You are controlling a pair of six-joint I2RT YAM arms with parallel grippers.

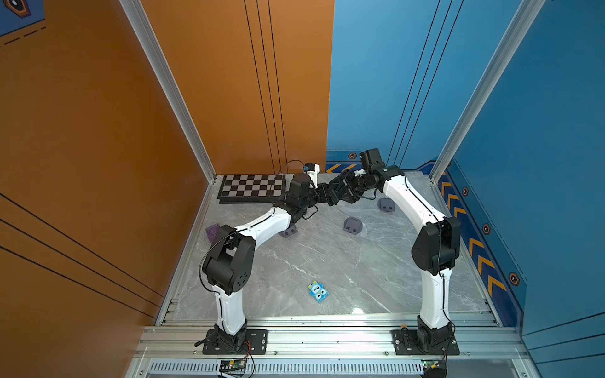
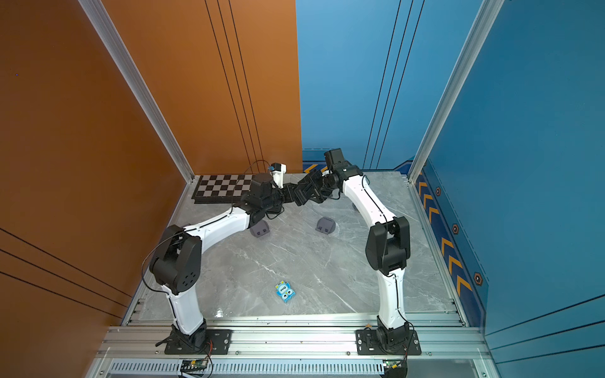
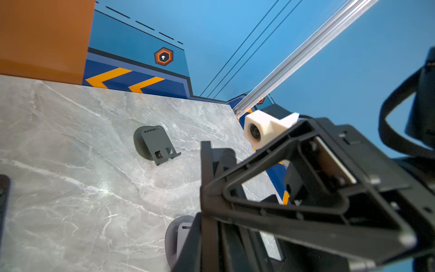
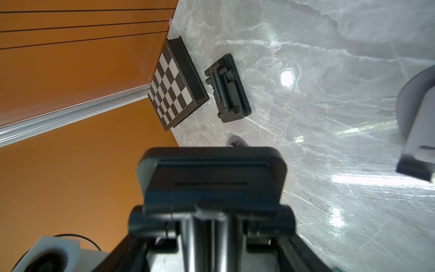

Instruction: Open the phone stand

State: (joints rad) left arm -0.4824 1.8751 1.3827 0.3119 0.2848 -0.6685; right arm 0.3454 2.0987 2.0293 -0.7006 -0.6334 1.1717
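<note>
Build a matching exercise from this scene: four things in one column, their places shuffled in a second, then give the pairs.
Things
1. chessboard
2. blue toy
3. purple piece
4. phone stand

Places
A. on the near half of the table, out in the open
B. raised off the table, close in front of the right wrist camera
C. lying flat in the far left corner
D. at the table's left edge, partly hidden behind the left arm

Pairs: 1-C, 2-A, 3-D, 4-B

Overhead stereo pair, close wrist views
</note>
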